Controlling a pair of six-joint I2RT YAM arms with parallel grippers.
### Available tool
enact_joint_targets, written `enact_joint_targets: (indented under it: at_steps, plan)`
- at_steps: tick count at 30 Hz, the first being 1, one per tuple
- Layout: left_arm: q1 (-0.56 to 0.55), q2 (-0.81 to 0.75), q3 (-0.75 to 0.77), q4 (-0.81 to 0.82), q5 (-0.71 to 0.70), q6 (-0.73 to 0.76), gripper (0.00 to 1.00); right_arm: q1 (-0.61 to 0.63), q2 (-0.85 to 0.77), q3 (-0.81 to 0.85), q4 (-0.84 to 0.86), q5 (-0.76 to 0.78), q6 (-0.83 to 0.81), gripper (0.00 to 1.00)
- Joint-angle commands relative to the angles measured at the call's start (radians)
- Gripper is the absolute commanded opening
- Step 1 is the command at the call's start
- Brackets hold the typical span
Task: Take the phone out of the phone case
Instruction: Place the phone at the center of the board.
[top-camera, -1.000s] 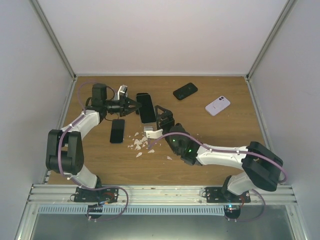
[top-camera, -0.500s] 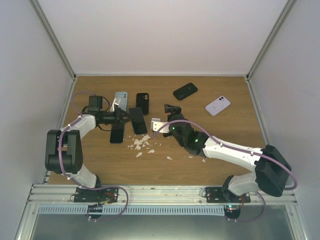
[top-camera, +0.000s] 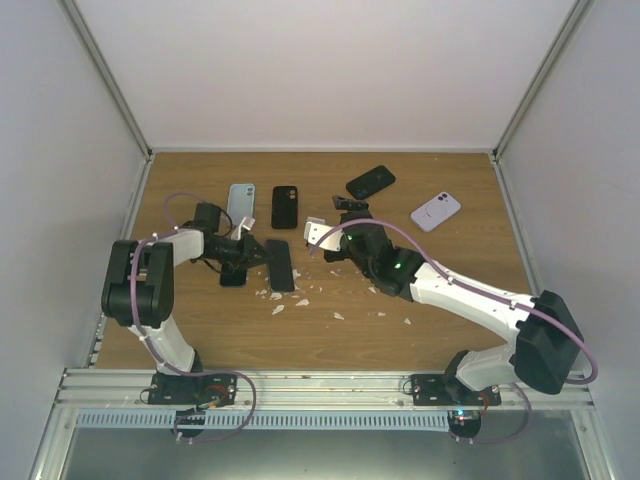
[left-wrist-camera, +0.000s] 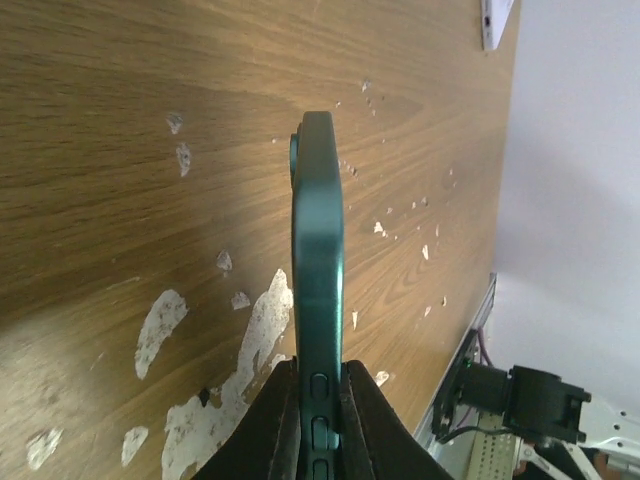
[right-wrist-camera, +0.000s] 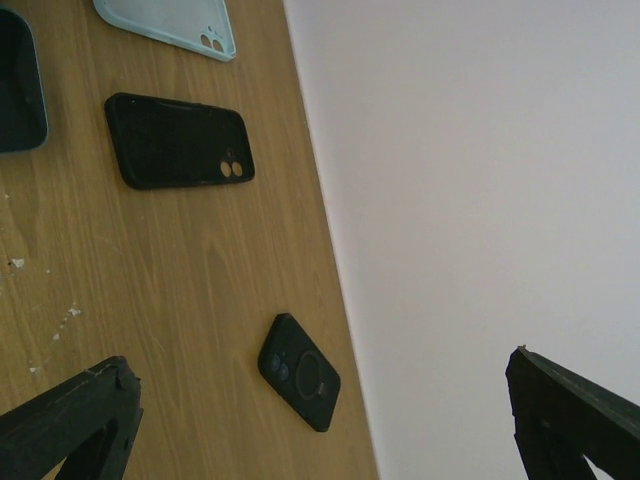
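The left gripper (left-wrist-camera: 318, 378) is clamping the near end of the dark teal rectangular phone case (left-wrist-camera: 318, 250), its fingers (left-wrist-camera: 275, 405) pressing on the two broad faces. The case is projecting straight ahead of the fingertips, roughly parallel to the brown wooden table (left-wrist-camera: 120, 150); whether the phone is sitting inside cannot be told from this edge-on view. Pale chipped patches (left-wrist-camera: 160, 325) are showing on the wood beside the fingers; a flat black phone (top-camera: 233, 272) is lying partly beneath the gripper.

The right gripper (top-camera: 333, 222) is standing wide open, holding nothing, clear of the case's far end. Ahead of its fingers a black rectangular case (right-wrist-camera: 180, 140), a light blue case (right-wrist-camera: 170, 20) and a small black phone (right-wrist-camera: 300, 372) are lying flat, with bare wood separating them; the white back wall (right-wrist-camera: 450, 200) is bounding the table edge just beyond.
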Motion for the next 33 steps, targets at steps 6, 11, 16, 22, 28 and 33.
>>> enact_joint_targets:
  at_steps: [6,11,16,22,28,33]
  plan:
    - [-0.046,0.093,0.126,-0.078,-0.011,0.164,0.00,-0.022,0.013,0.056,-0.066,-0.033,0.056,1.00]
    - [-0.046,0.123,0.143,-0.078,-0.026,0.161,0.00,-0.025,0.017,0.064,-0.073,-0.040,0.063,1.00]
    - [-0.046,0.154,0.157,-0.079,-0.033,0.154,0.04,-0.026,0.021,0.067,-0.073,-0.042,0.064,1.00]
    - [-0.046,0.187,0.178,-0.089,-0.096,0.158,0.08,-0.028,0.023,0.067,-0.076,-0.048,0.069,1.00]
    - [-0.047,0.203,0.195,-0.092,-0.136,0.153,0.08,-0.028,0.030,0.069,-0.076,-0.051,0.072,1.00]
    - [-0.046,0.232,0.222,-0.098,-0.160,0.158,0.07,-0.028,0.036,0.073,-0.079,-0.055,0.078,1.00]
